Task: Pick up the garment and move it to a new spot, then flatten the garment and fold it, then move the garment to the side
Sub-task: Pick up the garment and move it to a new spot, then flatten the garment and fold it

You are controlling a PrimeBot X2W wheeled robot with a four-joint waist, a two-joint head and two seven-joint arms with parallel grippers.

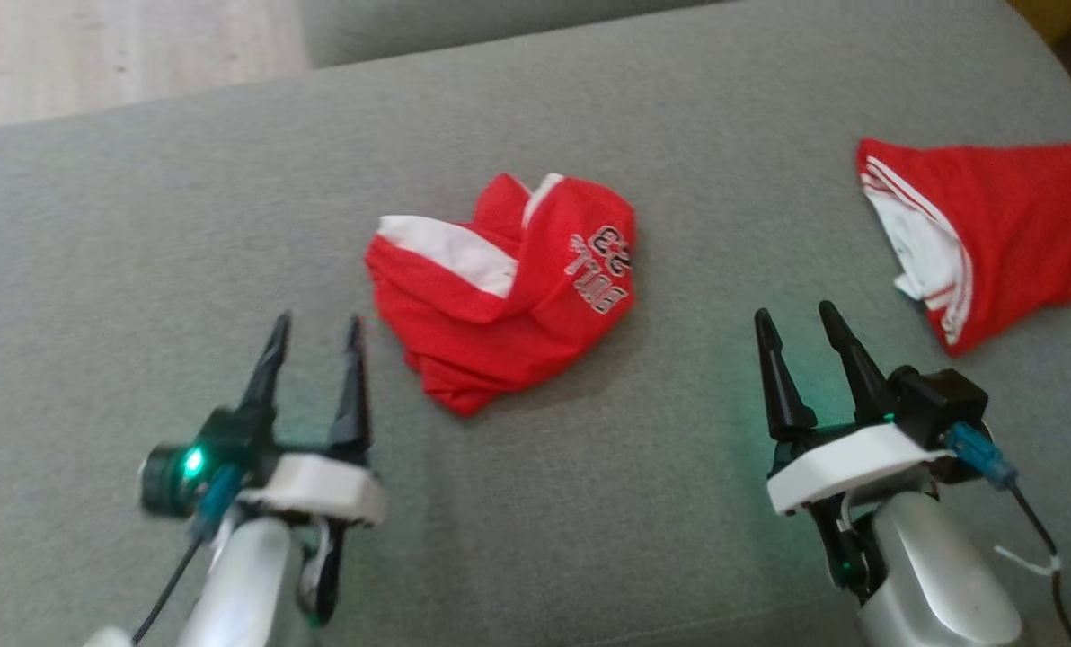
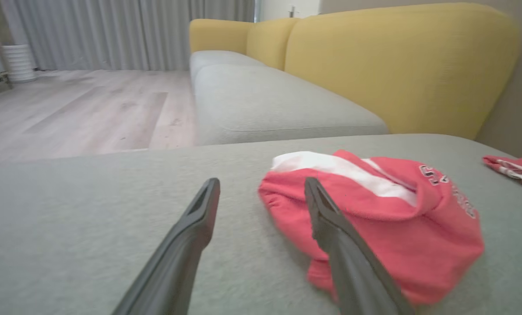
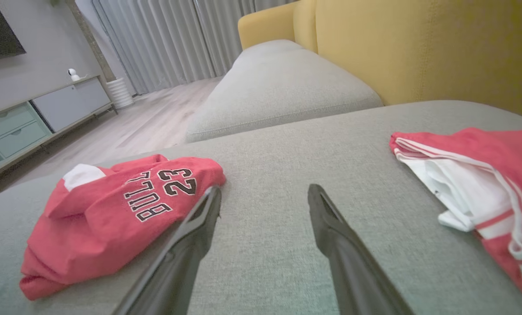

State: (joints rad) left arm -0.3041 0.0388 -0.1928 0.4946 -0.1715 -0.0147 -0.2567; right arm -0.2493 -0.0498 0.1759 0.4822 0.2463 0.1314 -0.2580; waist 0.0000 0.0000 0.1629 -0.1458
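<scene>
**Head view.** A red garment (image 1: 508, 288) with white panels lies crumpled in a heap near the middle of a grey cushion (image 1: 589, 521). Its lettering, "BULL 23", faces up on the right half. The left gripper (image 1: 318, 320) stands at the lower left, just beside the heap's left edge and clear of it. Its two fingers are spread wide, with nothing between them. The right gripper (image 1: 795, 312) stands at the lower right, well apart from the heap, its fingers likewise parted and empty. A green lamp glows at the base of each gripper. A second garment (image 1: 994, 243), red with white stripes, lies at the cushion's right edge, near the right gripper but not touching it. Pale floor (image 1: 95, 54) shows at the upper left.

**Left wrist view.** One finger (image 2: 344, 245) overlaps the near side of the heap; whether it touches the cloth cannot be told. Beyond lie a further grey seat, a yellow backrest (image 2: 396, 65) and grey curtains (image 2: 112, 30).

**Right wrist view.** The open fingers frame bare cushion, with the heap to their left and the second garment to their right. A low cabinet (image 3: 46, 109) stands by the far wall.
</scene>
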